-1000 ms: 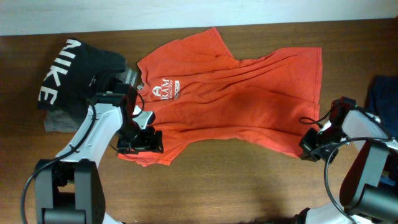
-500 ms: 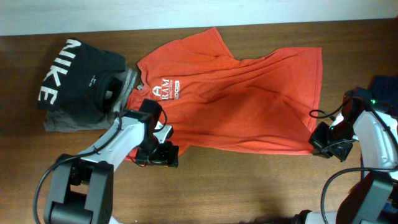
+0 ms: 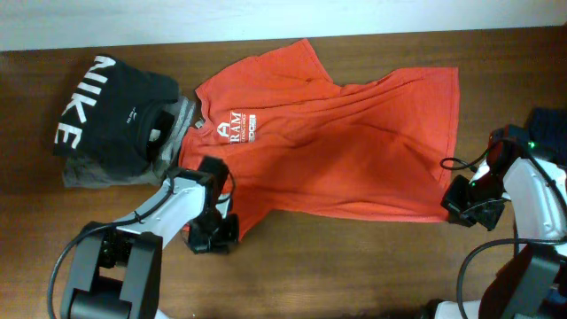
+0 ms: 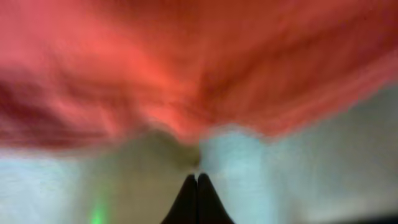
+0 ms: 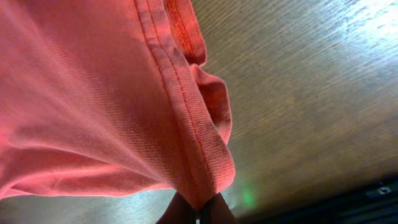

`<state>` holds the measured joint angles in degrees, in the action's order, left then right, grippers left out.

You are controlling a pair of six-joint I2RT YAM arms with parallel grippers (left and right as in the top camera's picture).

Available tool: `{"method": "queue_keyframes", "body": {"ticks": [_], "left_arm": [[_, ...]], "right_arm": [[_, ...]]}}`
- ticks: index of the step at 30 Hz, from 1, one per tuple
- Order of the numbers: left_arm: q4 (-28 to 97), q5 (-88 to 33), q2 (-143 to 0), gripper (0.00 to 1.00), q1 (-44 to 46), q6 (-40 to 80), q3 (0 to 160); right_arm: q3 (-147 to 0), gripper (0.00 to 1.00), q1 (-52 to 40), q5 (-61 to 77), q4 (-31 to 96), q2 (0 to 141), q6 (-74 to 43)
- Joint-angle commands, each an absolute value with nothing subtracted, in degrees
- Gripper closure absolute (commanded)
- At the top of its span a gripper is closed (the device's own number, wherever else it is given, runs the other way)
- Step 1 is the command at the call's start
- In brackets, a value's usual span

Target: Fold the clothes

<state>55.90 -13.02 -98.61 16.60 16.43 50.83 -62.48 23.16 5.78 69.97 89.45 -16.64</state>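
Note:
The clothes, a red-orange T-shirt [image 3: 337, 151] with white chest lettering, lie spread across the middle of the table, neck to the left. My left gripper [image 3: 213, 237] is at the shirt's lower left edge. In the blurred left wrist view its jaws [image 4: 197, 177] are pressed together, and the red cloth [image 4: 186, 74] puckers down toward the tips. My right gripper [image 3: 461, 211] is at the lower right corner. In the right wrist view it [image 5: 199, 211] is shut on the shirt's stitched hem [image 5: 186, 124], which is lifted off the wood.
A black garment with white NIKE letters [image 3: 106, 115] sits on a grey garment [image 3: 89, 173] at the left, touching the shirt's collar side. A dark blue thing [image 3: 551, 133] lies at the right edge. Bare wooden table [image 3: 354, 266] runs along the front.
My left gripper has gone from open to shut and shifted toward the front at the shirt's lower left edge. The right gripper, holding the hem, moved slightly away from the front edge, then held.

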Motion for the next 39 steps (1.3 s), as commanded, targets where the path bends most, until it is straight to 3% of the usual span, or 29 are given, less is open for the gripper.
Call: {"method": "queue_keyframes", "body": {"ticks": [1,7,8,10,11,12,15,17,26,33,39], "left_arm": [[60.71,-18.33,-97.25,0.99,16.84,18.39,49.98],[59.53,-14.31,-90.28,0.96,16.82,19.66,49.98],[58.92,-13.26,-89.58,0.88,16.75,20.49,49.98],[57.34,-12.36,-88.64,0.59,16.73,21.87,49.98],[56.29,-12.62,-88.58,0.33,16.73,21.85,49.98],[54.63,-13.52,-88.58,0.27,16.73,21.85,49.98],[53.08,-15.22,-88.58,0.29,16.73,21.8,49.98],[51.77,-14.52,-88.73,0.01,16.73,21.23,49.95],[52.01,-3.49,-88.75,0.01,13.91,38.87,49.91],[49.91,-0.62,-88.77,0.01,3.9,39.38,49.91],[42.5,2.2,-88.95,0.01,1.32,35.97,49.8]], "right_arm": [[-63.13,0.96,22.9,3.75,70.06,88.62,-16.47],[-63.13,0.96,22.9,3.77,69.45,88.62,-16.47],[-63.13,0.96,22.9,3.77,69.25,88.62,-16.47],[-63.13,0.96,22.9,3.77,69.06,88.62,-16.47],[-63.13,0.96,22.9,3.77,68.99,88.62,-16.47],[-63.13,0.96,22.9,3.77,68.9,88.62,-16.47],[-63.13,0.96,22.9,3.77,68.58,88.62,-16.47],[-63.13,0.96,22.9,3.77,68.45,88.62,-16.47],[-63.13,0.96,22.9,3.77,68.29,88.62,-16.47],[-63.13,0.96,22.9,3.77,68.12,88.64,-16.47],[-63.13,0.96,22.9,3.79,67.26,88.64,-16.47]]}}
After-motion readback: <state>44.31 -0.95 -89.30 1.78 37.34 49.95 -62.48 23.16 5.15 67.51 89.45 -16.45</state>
